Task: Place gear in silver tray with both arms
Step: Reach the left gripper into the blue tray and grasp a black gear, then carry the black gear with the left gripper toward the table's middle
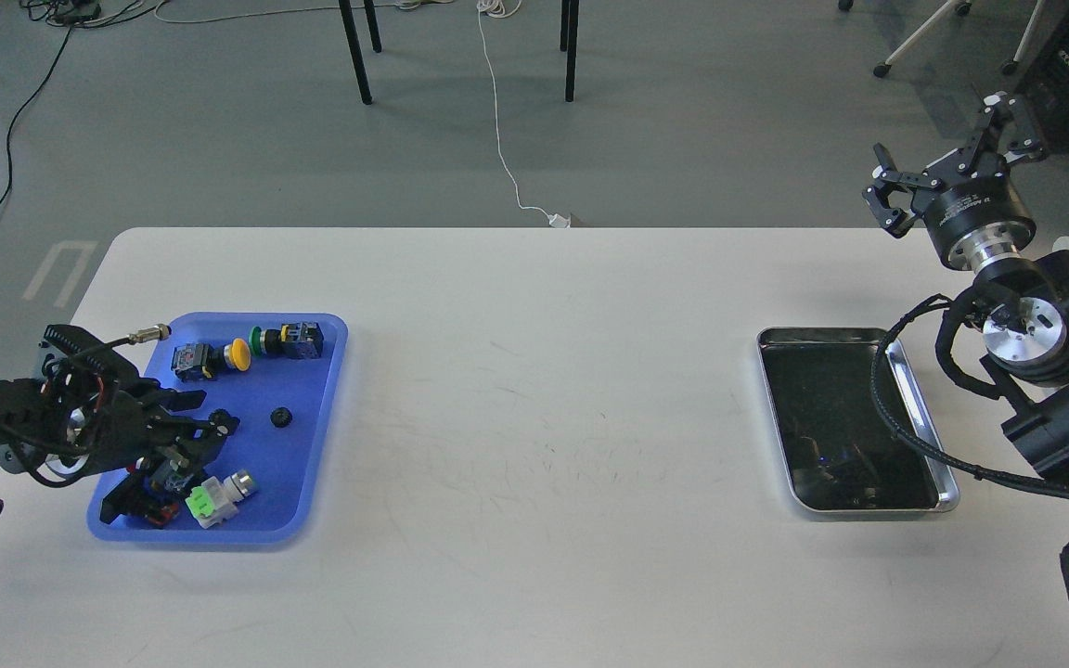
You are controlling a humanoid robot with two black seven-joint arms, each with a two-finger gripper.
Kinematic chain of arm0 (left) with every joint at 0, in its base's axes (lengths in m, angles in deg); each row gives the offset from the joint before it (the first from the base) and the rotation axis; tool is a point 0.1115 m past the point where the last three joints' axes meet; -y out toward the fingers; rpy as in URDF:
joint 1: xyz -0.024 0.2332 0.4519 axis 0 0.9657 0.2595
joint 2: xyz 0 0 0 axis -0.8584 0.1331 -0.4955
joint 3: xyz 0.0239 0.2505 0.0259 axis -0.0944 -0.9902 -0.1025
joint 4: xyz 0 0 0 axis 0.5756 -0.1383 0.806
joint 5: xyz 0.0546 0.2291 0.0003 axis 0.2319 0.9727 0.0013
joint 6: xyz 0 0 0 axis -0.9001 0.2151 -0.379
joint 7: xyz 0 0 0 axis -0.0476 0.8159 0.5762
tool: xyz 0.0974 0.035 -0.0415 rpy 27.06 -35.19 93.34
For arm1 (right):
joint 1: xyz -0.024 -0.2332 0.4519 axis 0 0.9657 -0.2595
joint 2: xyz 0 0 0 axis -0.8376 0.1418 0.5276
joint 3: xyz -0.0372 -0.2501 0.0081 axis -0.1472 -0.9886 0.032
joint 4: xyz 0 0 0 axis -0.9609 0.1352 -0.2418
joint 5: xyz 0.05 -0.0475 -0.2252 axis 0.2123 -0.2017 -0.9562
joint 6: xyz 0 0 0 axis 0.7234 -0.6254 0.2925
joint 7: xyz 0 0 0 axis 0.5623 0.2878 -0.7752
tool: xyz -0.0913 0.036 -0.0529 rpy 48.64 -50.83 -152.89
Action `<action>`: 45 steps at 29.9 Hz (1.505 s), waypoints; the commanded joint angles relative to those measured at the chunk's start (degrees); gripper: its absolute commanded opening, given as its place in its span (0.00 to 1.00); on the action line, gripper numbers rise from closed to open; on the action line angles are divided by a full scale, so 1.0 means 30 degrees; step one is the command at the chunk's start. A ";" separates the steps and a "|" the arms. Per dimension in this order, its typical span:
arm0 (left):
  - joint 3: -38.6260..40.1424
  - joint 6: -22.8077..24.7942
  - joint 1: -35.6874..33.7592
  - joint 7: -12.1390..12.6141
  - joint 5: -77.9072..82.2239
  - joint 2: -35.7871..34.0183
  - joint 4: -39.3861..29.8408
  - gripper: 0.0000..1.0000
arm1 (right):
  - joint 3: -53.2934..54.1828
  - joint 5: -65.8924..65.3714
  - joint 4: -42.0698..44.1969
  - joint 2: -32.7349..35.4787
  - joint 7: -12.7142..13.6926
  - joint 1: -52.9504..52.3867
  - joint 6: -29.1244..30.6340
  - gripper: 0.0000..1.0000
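Left gripper (186, 436) is down inside the blue tray (312, 445) at the left end of the tabletop (534, 417), reaching in from the left edge. Its fingers (184, 401) are dark against dark parts, so I can't tell whether they're apart or clamped on anything.

Small black gear (281, 417) lies loose on the blue tray floor, just right of the left gripper, not touching it. Not in the silver tray yet.

Other stuff in the blue tray:
- yellow push button (238, 353) and green push button (261, 340) along the far side
- white and green switch block (216, 499) near the front edge, just beside the gripper
- a metal connector (149, 332) pokes over the tray's far left corner

Silver tray (924, 422) sits at the right end of the tabletop, well apart from the blue one. Dark reflective bottom, nothing in it. A black cable (906, 431) from the right arm hangs across its right rim.

Right gripper (889, 195) is raised beyond the tabletop's far right corner, above and behind the silver tray, holding nothing. Fingers are apart.
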 commanded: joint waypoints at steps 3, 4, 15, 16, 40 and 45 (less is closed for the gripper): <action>-0.0204 -0.0364 0.0057 -0.0055 -0.0044 0.0056 0.0093 0.50 | 0.0018 -0.0001 0.0004 -0.0135 0.0001 0.0004 -0.0059 0.99; -0.0263 -0.0364 0.0057 -0.0055 -0.0044 0.0056 0.0093 0.49 | 0.0018 -0.0001 -0.0025 -0.0135 0.0001 0.0004 -0.0059 0.99; -0.0293 -0.0364 0.0291 -0.0026 -0.0073 0.0085 0.0181 0.30 | -0.0011 -0.0001 -0.0025 -0.0018 0.0001 0.0004 -0.0059 0.99; -0.0293 -0.0364 0.0291 -0.0026 -0.0073 0.0085 0.0181 0.30 | -0.0011 -0.0001 0.0004 -0.0018 0.0001 0.0004 -0.0059 0.99; 0.0030 -0.0188 -0.1609 0.0003 -0.3970 -0.3050 -0.4562 0.11 | 0.0809 0.0057 -0.0374 0.1035 -0.0116 0.0091 0.0029 0.99; -0.0058 0.0104 -0.4216 0.0470 -0.3912 -0.1006 -0.4976 0.10 | 0.0780 0.0028 -0.3037 0.2791 -0.0116 0.1524 -0.0030 0.99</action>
